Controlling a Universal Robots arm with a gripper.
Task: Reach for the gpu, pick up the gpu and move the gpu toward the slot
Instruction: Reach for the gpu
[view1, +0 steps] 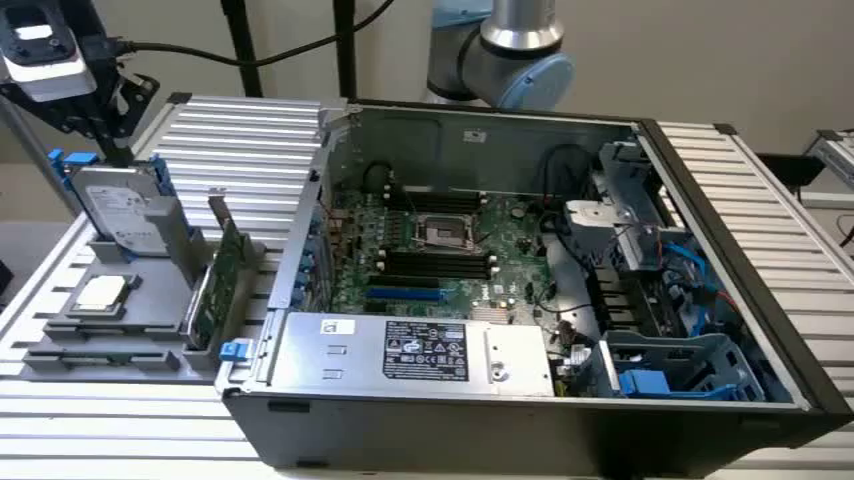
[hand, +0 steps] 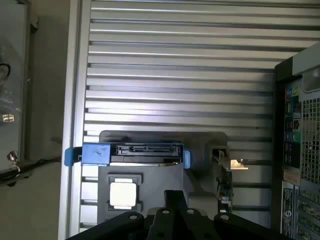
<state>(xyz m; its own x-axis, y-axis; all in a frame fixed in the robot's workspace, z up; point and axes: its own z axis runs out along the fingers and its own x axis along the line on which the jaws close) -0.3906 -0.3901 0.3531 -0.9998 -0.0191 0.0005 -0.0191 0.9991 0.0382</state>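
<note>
The gpu (view1: 220, 275) is a thin green card standing on edge in the grey holder (view1: 134, 335), on the side nearest the open computer case, with its silver bracket uppermost. From the wrist view the gpu (hand: 223, 181) shows edge-on beside the hard drive. My gripper (view1: 110, 130) hangs high above the holder's far end, over the hard drive, well apart from the gpu. In the wrist view the gripper (hand: 175, 199) looks shut with nothing in it. A blue slot (view1: 400, 295) lies on the motherboard inside the case.
A silver hard drive with blue rails (view1: 123, 205) stands upright in the holder, and a square silver CPU (view1: 104, 292) lies in front of it. The case wall (view1: 300, 260) rises right next to the gpu. Ribbed metal table (view1: 240, 130) surrounds everything.
</note>
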